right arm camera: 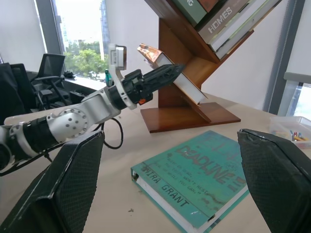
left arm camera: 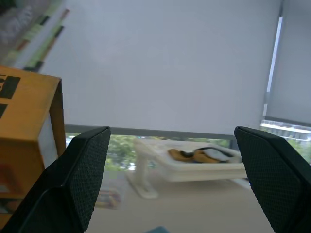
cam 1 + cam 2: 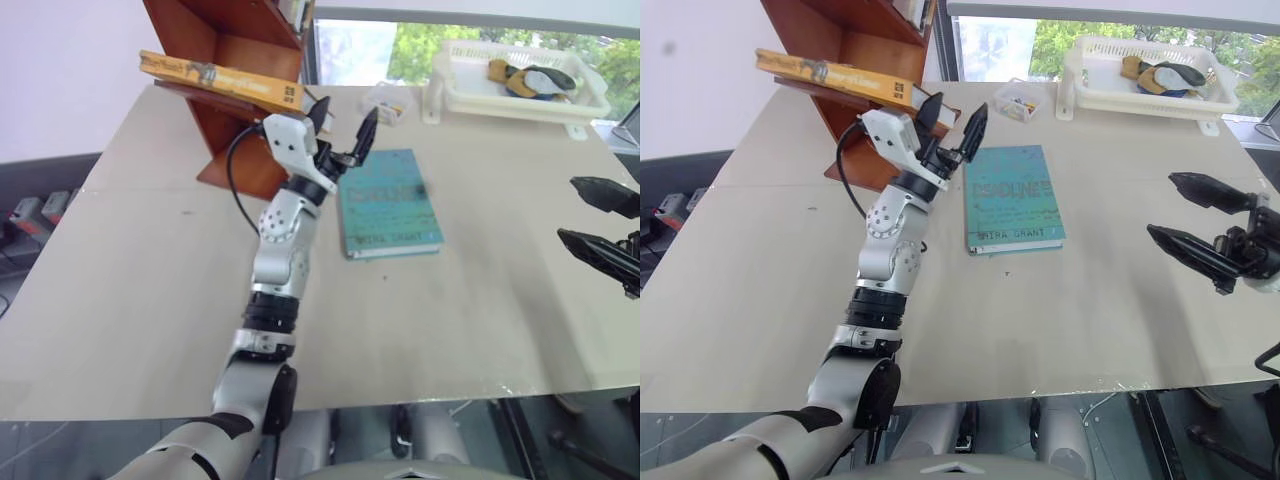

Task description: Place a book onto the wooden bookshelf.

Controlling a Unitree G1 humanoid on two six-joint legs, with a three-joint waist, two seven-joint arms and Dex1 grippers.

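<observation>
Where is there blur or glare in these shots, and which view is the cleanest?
Left eye view: the teal book is smeared, its cover text unreadable. Right eye view: cleanest, the title reads clearly. Left wrist view: the book and white basket look soft. Right wrist view: bright windows behind the wooden bookshelf.

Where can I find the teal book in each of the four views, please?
Left eye view: teal book flat on the table, center.
Right eye view: center, beside the left gripper.
Left wrist view: I cannot tell.
Right wrist view: lower middle.
Shared landmark: the wooden bookshelf.
</observation>
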